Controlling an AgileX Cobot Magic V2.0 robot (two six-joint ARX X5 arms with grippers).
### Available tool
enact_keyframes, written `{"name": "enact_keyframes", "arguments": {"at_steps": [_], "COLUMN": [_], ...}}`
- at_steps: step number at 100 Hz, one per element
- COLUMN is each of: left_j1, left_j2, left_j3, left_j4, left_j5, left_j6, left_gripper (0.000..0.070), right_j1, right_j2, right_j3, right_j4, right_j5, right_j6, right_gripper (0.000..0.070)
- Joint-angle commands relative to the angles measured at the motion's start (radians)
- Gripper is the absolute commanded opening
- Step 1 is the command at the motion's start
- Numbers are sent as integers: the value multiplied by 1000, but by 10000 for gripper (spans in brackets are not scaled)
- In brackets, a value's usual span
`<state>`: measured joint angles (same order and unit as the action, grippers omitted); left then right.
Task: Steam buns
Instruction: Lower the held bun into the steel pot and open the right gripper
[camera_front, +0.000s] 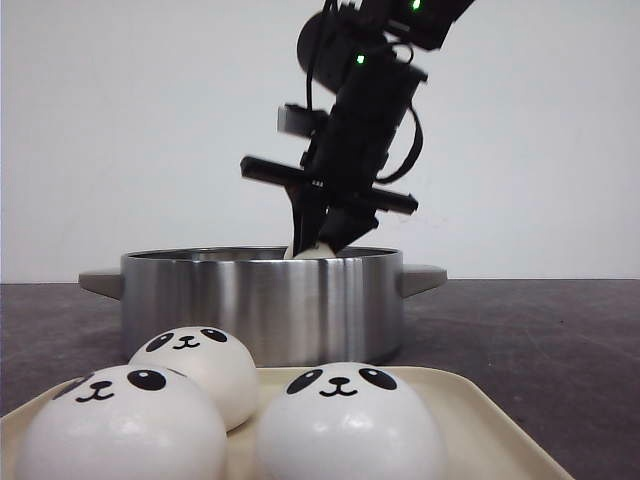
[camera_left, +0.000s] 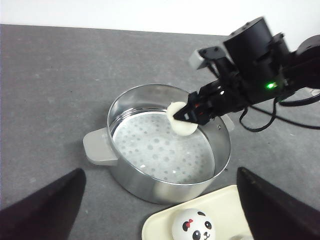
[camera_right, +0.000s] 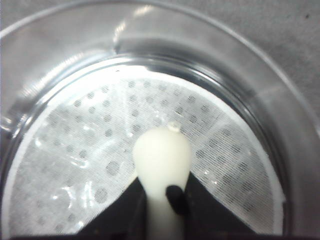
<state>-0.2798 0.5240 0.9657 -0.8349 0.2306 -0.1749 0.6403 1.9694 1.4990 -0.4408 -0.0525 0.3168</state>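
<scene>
My right gripper (camera_front: 318, 238) is shut on a white panda bun (camera_right: 161, 160), squeezed between its fingers, and holds it just inside the far rim of a steel pot (camera_front: 262, 300). The left wrist view shows this bun (camera_left: 181, 121) hanging above the pot's perforated white liner (camera_left: 160, 150). Three panda buns (camera_front: 120, 425) (camera_front: 200, 365) (camera_front: 350, 425) sit on a cream tray (camera_front: 470, 415) in front of the pot. One bun with a red bow (camera_left: 196, 226) shows on the tray (camera_left: 165, 225) in the left wrist view. My left gripper (camera_left: 160, 210) is open and empty, in front of the pot.
The pot has grey side handles (camera_front: 100, 282) (camera_front: 425, 277) and stands on a dark grey table (camera_front: 520, 340). The tray touches the pot's near side. A white wall rises behind.
</scene>
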Motion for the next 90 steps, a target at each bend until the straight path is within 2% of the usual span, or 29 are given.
{"name": "enact_keyframes", "arguments": {"at_steps": [1,15,21,38,48,59,69,90], "left_j1": [-4,-4,-4,-4,-4,-4,-4,-4], "left_j2": [5,5,5,5,5,5,5,5], "left_j3": [13,13,13,13,13,13,13,13], "left_j4": [9,-5,-15,-18,-18,-18,-18,-26], "left_j5": [-6,-6,-6,-6,-6,-6,-6,-6], "left_j6": [10,10,10,10,10,10,10,10], "left_gripper": [593,593,593,593,593,592,593,593], "right_j1": [7,-2,-2,-2,-2,-2,-2,-2], "right_j2": [32,34,34,34,34,34,34,34], "right_j3": [22,21,21,21,21,21,21,21], "right_j4": [20,27,30,10,5,3,-9,-24], "right_j5": [3,4,3,4,4,4,5,8], "right_j6": [-6,12,13,13,13,13,14,13], "right_gripper": [0,4,31,224,273,295,383,405]}}
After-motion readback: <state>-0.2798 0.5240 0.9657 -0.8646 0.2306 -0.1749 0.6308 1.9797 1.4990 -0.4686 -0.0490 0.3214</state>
